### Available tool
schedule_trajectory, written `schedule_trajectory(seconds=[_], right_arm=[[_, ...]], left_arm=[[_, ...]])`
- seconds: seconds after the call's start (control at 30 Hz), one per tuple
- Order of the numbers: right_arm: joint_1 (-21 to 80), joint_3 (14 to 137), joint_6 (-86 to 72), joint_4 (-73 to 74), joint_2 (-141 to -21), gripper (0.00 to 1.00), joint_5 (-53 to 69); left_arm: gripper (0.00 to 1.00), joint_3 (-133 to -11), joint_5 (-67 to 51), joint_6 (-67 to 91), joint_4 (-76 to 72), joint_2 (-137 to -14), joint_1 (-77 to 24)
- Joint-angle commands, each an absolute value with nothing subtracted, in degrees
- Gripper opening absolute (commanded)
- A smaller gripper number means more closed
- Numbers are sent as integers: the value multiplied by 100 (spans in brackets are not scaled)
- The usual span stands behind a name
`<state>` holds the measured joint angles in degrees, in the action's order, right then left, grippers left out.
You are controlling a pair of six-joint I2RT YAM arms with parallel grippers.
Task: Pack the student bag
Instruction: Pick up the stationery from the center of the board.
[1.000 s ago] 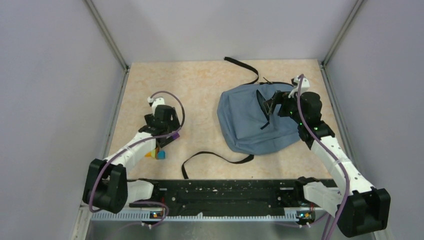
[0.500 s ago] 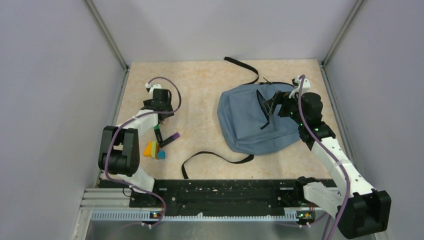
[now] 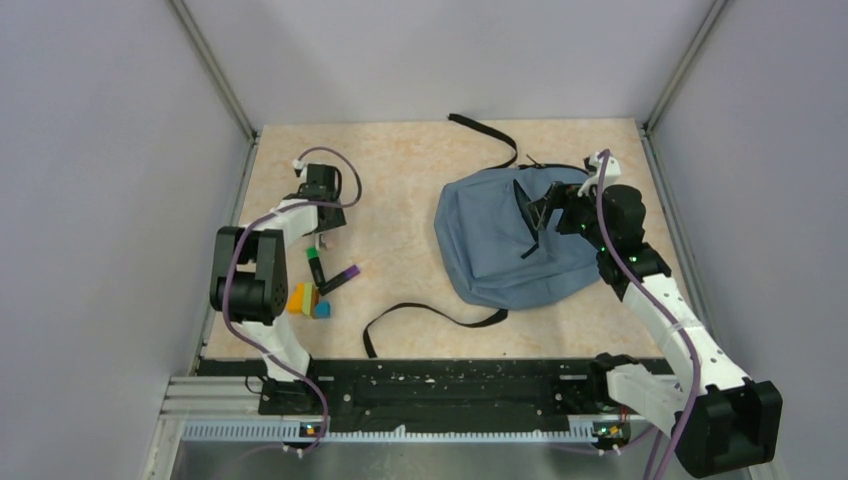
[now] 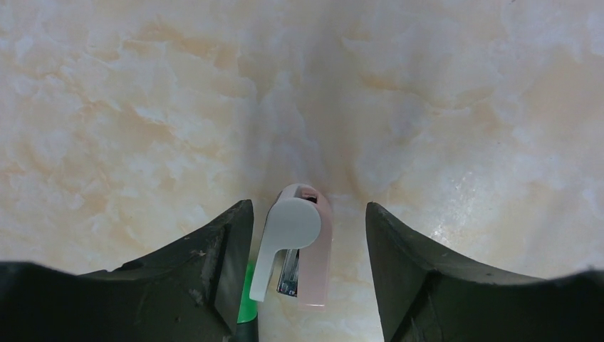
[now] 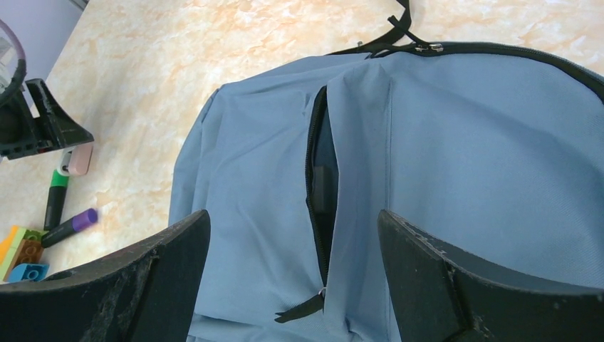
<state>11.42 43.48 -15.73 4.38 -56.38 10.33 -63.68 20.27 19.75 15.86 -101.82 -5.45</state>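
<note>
The student bag (image 3: 495,245) lies flat at right centre, blue-grey, with its front zip pocket (image 5: 320,189) open and its lining dark. My right gripper (image 3: 541,212) hovers open over that pocket; in the right wrist view (image 5: 293,217) its jaws straddle the zip, empty. My left gripper (image 3: 322,226) is open at far left, low over the table. In the left wrist view (image 4: 308,212) a pink and white stapler (image 4: 300,246) lies between its jaws, untouched. A green marker (image 4: 246,303) lies by the left finger.
A green marker (image 3: 315,266), a purple marker (image 3: 341,279) and coloured bricks (image 3: 306,300) lie near the left arm. Black straps (image 3: 430,315) trail toward the front rail and the back (image 3: 485,135). Grey walls close three sides.
My left arm has swung away from the bricks and markers, back and left, and now sits over the stapler. The right arm and bag have not moved.
</note>
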Motion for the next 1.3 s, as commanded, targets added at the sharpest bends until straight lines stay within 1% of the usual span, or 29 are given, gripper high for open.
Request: schedule_trajectory(seconds=[0.0,0.07,0.27,0.33,0.4,0.47,0.6,0.67,0.73,0.8,0.93,1.07,1.17,1.27], right_arm=[[1107,4350,-1650,386,-5540,85,1073],[1110,4351,-1652,387,-5538,85,1066],[1110,4351,-1653,413,-5537,85,1059],[1112,4359,-1669,418,-5536,85,1062],[1107,4375,-1669,436,-5540,85,1070],[1107,4392,-1670,455,-5536,85,1127],[1107,4421,-1737,455,-5583,85,1412],[1115,4377,-1909,358,-5613,85,1671],[1158,4238,-2155,56,-5643,85,2056],[1455,4125,-2327,-294,-5678,85,2131],[2464,4233,-2259,-430,-5930,85,1596],[3236,4230,-2544,-1000,-6247,85,1338],[4008,4618,-2181,-667,-6529,85,321],[4524,4747,-1990,-739,-6633,85,-279]], left_arm=[[62,-6684,1824,2037,1904,-10362,-494],[58,-6745,1724,2056,1977,-10442,-486],[40,-7053,1589,2127,2460,-10646,-466],[36,-7036,1543,2123,2473,-10597,-466],[30,-6961,1373,2114,2412,-10488,-466],[27,-6827,1114,2142,2289,-10272,-474],[27,-6333,142,2483,1785,-9504,-487],[27,-6029,-642,2773,1308,-9075,-511],[27,-5688,-1260,3184,646,-8673,-589],[27,-5485,-1625,3542,211,-8330,-774],[28,-5160,-1901,4276,-673,-7753,-1390],[32,-4937,-1858,4943,-1531,-7451,-2031],[33,-4900,-1895,5338,-2057,-7448,-2401],[33,-4911,-1594,5423,-2186,-7378,-2710]])
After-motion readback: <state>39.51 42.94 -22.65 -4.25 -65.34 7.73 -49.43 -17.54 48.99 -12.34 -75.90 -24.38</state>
